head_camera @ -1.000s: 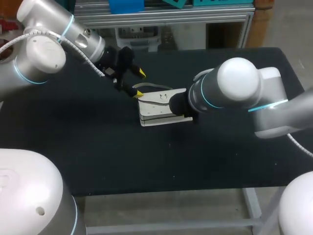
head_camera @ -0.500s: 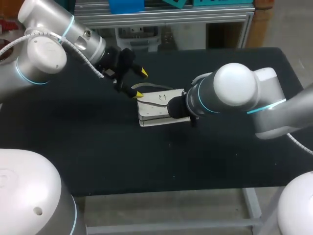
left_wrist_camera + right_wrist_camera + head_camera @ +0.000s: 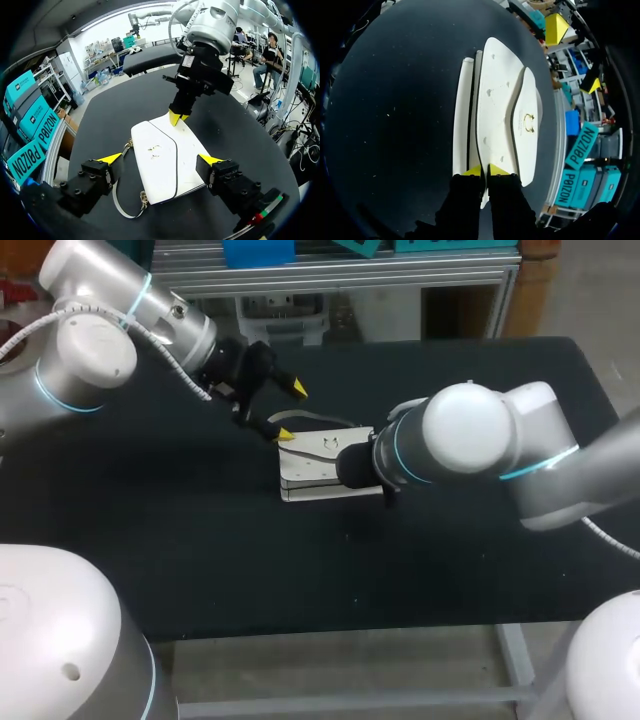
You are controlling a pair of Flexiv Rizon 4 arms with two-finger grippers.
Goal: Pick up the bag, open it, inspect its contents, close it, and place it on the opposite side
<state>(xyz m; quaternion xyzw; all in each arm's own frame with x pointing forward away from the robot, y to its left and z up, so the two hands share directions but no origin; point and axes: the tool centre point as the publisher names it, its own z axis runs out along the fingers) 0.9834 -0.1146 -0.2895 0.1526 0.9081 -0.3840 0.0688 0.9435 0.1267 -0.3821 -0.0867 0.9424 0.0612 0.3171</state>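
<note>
Pickup step: right pincer (image 3: 484,171) pinches bag (image 3: 312,466) edge, left pincer (image 3: 160,159) spread above; next we move the left one in to the bag's left side, holding firm

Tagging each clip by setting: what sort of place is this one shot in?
Most likely a robotics lab test bench, not a home or shop. A black table carries just one item, a white bag, and a robot's left hand and right hand are both at that bag.

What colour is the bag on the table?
White; the bag shows best in the right wrist view.
</note>
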